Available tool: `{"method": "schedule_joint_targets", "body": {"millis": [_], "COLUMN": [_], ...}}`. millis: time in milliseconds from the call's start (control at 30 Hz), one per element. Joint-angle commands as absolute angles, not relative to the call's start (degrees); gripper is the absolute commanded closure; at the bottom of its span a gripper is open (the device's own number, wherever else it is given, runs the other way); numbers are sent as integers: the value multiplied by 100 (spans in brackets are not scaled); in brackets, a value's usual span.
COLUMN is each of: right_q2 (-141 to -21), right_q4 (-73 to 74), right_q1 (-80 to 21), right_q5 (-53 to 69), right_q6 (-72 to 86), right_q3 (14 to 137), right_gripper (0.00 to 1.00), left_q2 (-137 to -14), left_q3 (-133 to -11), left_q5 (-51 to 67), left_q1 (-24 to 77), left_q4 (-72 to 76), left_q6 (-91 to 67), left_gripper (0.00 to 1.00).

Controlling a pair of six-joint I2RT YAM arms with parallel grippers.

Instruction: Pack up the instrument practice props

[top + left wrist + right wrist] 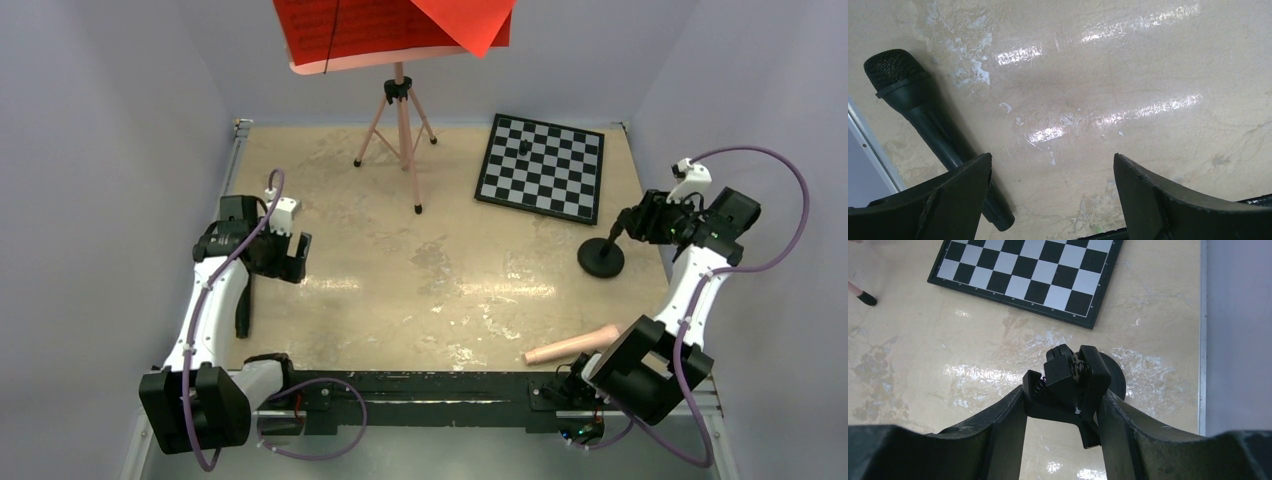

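Early stage of the pack-up, shown from above and from both wrists; no prop appears stowed, and no case or box shows in any view. The pink music stand (402, 130) stands on its spread tripod at the far middle of the counter (440, 290), its tray carrying the red pages (380, 25), one of which hangs askew at the right corner; the stand is unfolded and the pages are not yet gathered. The black microphone (923, 107) lies flat on the counter at the near left, alongside the left arm; the left hand (1053, 162) hovers over bare counter just beside it, fingers spread wide and empty, the microphone's handle passing behind one finger in the wrist view with no grip on it. The small mic stand (601, 257) stands upright on its round base at the right, on the near side of the chessboard (542, 166), close to it but apart; the right hand (1063, 395) is drawn narrow onto the spring clip at the top of this stand, both fingers against the clip's sides; the base rests on the counter. A pink rod (573, 345) lies near the right arm's base; whether it belongs to the props cannot be told. Judged progress: one prop gripped, none put away; left to do are removal of the mic stand, pick-up of the microphone, gathering of the pages and folding of the music stand
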State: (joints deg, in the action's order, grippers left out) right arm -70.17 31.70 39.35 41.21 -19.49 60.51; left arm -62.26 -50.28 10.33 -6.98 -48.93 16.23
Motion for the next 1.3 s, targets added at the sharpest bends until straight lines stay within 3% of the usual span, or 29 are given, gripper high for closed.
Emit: {"method": "schedule_joint_targets", "body": {"millis": [0, 67, 200, 267, 300, 500, 700, 900, 1100, 1267], "right_q2": [-6908, -6862, -6761, -6619, -6516, -6070, -5947, -5681, -6595, -7667], "right_q4": [2882, 2927, 3287, 3523, 3600, 4589, 5068, 5000, 4412, 3143], "right_q1": [3988, 3999, 4008, 4009, 4012, 4008, 3653, 1520, -563, -1694], "right_q5": [4099, 4081, 4071, 4113, 4141, 4399, 4770, 4927, 5463, 5467], "right_q6": [-1762, -1749, -1878, -1921, -1913, -1762, -1551, -1572, -1169, -754], "right_q3": [5889, 5847, 5887, 5998, 6041, 6921, 7995, 8955, 10006, 10808], "right_gripper": [46, 42, 24, 3, 1, 1, 1, 6, 11, 14], "left_q2": [-6187, -6185, -6164, -6111, -6070, -5769, -5952, -6299, -7110, -8048], "left_q3": [-5368, -5399, -5436, -5464, -5465, -5771, -7430, -9351, -10953, -12270], "left_q5": [1244, 1277, 1330, 1389, 1429, 1899, 2535, 2518, 2922, 3423], "left_q1": [-663, -659, -654, -656, -649, -653, -549, -563, -592, -728], "left_q4": [-4809, -4795, -4790, -4779, -4754, -4531, -4564, -4261, -3240, -2606], "left_q6": [1666, 1634, 1621, 1611, 1600, 1050, 72, 160, 62, -266], "left_gripper": [4, 4, 4, 4, 4, 2, 0, 0, 1, 18]}}
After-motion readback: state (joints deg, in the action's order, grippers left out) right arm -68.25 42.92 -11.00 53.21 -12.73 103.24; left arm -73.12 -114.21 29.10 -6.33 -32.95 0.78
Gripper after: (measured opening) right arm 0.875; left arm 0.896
